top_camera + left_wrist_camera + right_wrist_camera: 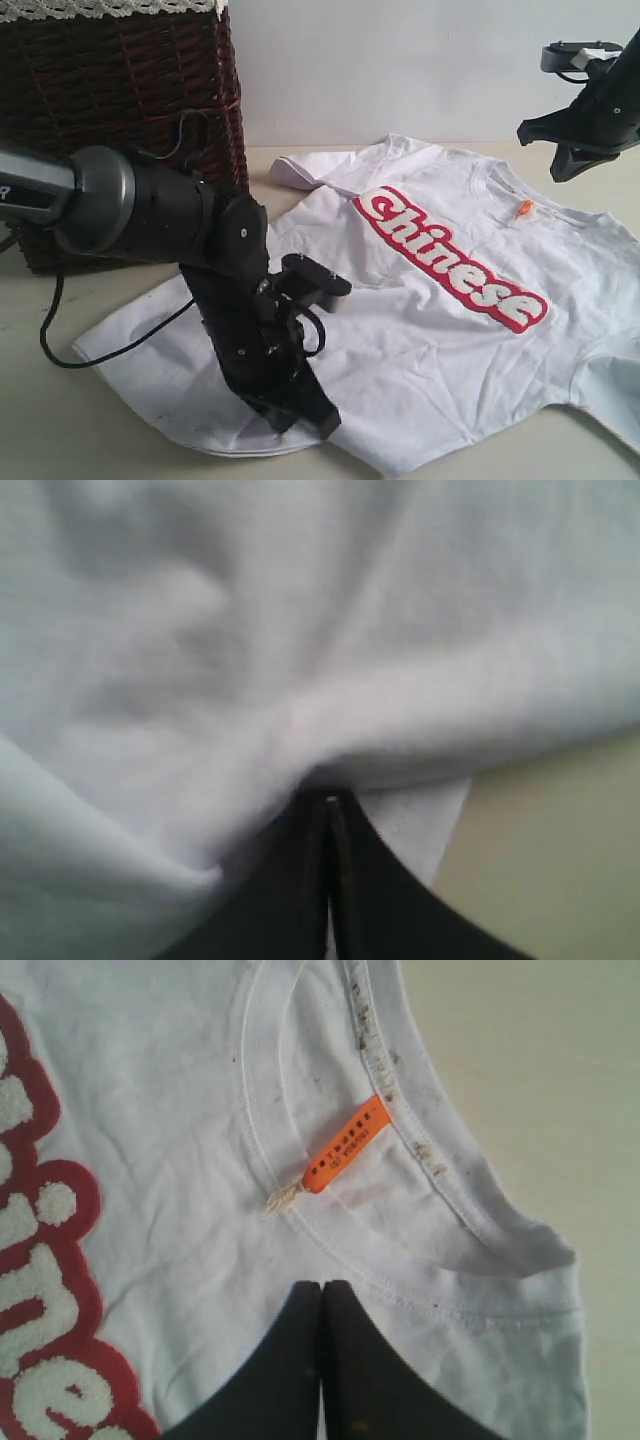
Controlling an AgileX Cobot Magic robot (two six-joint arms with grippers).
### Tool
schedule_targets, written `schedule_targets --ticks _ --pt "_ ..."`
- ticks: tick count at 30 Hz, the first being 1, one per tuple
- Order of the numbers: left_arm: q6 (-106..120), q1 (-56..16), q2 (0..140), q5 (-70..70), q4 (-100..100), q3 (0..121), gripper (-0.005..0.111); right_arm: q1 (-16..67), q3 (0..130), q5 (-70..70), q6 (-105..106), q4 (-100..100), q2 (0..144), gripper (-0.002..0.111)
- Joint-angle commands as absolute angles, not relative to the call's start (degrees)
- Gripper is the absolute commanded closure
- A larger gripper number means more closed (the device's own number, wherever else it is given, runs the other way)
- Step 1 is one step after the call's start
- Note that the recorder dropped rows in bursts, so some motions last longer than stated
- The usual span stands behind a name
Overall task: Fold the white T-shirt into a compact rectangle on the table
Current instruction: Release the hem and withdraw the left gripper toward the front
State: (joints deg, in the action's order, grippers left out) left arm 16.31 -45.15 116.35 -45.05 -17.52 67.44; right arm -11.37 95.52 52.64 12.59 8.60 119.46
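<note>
Left hand [328,808] pinches white T-shirt [430,340] on cream table [100,430]; right hand [322,1295] closed, empty

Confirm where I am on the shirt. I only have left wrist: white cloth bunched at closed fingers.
Observer: Left gripper is at the hem of the shirt, the edge opposite the collar.
Operator: Right arm?
Observer: Right gripper hangs above the collar, shut, holding nothing.
Operator: Any fold done?
Observer: No. Shirt lies spread, lettering up; only the sleeve by the basket curls over.
</note>
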Motion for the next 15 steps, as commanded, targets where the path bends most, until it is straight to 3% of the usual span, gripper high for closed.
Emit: schedule_targets --ticks 1,15 --pt "18.0 -49.5 110.65 -52.71 -15.7 60.07 0.107 -11.29 95.23 51.62 13.74 9.1 119.45 0.108" --pt "24.17 -49.77 101.94 -56.26 -23.43 49.42 0.107 -11.29 95.23 51.75 13.91 10.57 119.45 0.108"
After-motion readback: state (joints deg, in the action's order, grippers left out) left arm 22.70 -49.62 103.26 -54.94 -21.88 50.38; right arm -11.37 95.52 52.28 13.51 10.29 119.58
